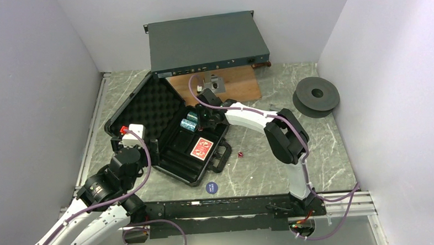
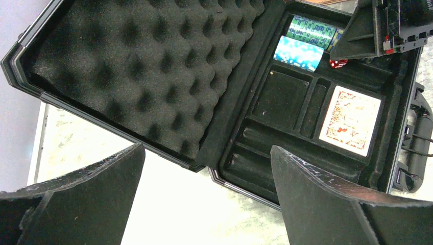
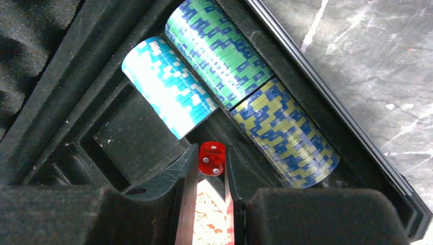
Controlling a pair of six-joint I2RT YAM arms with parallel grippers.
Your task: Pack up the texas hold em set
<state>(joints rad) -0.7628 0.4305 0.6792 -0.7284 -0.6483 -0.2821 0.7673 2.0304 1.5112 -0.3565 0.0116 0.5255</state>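
Observation:
The black briefcase (image 1: 148, 106) lies open, its egg-crate foam lid (image 2: 138, 66) to the left. In its tray lie a teal-and-white chip stack (image 3: 168, 84), a green-blue stack (image 3: 219, 51) and a yellow-blue stack (image 3: 286, 132), plus the red-backed card deck (image 1: 201, 148). My right gripper (image 3: 211, 159) is shut on a tiny red die (image 3: 212, 158) over the tray beside the chips. A second red die (image 1: 240, 154) and the blue disc (image 1: 212, 187) lie on the table by the case. My left gripper (image 2: 207, 173) hangs open above the case's near-left corner, holding nothing.
A large grey flat rack box (image 1: 206, 43) leans at the back over a wooden board (image 1: 235, 86). A dark grey spool (image 1: 316, 96) sits at the right. The case handle (image 1: 223, 155) sticks out toward the loose die.

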